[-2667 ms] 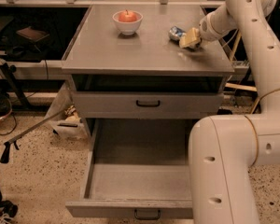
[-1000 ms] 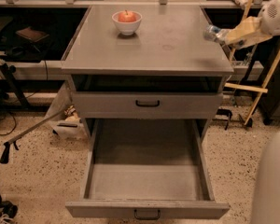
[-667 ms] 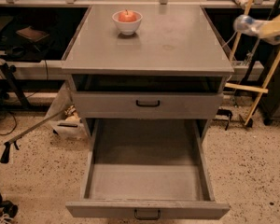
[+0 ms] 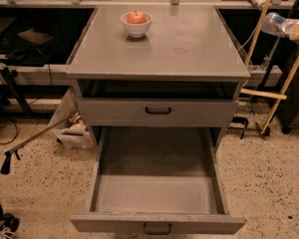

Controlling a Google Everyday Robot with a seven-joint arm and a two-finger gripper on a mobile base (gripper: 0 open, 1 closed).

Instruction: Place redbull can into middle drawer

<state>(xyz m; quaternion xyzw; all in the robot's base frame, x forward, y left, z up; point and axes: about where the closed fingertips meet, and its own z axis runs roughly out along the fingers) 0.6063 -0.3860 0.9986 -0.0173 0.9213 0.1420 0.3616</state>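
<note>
The redbull can (image 4: pixel 272 22), silver and blue, is held in the air at the far right edge of the camera view, to the right of the cabinet top and well above its height. My gripper (image 4: pixel 295 29) is shut on it, with only its yellowish fingertips in view. The middle drawer (image 4: pixel 157 195) is pulled fully open at the bottom of the view. Its grey box is empty and its dark handle (image 4: pixel 157 228) faces me. The can is well above the drawer and to its right.
The upper drawer front (image 4: pixel 158 111) is closed. A white bowl with a red apple (image 4: pixel 136 23) sits at the back left of the cabinet top (image 4: pixel 179 44). A wooden frame (image 4: pixel 284 78) leans at the right. A reacher stick (image 4: pixel 35 138) and a bag (image 4: pixel 72 128) lie on the floor at the left.
My gripper has lifted the can off the cabinet top's right side and carried it right, past the cabinet's edge. Most of the arm has left the view.
</note>
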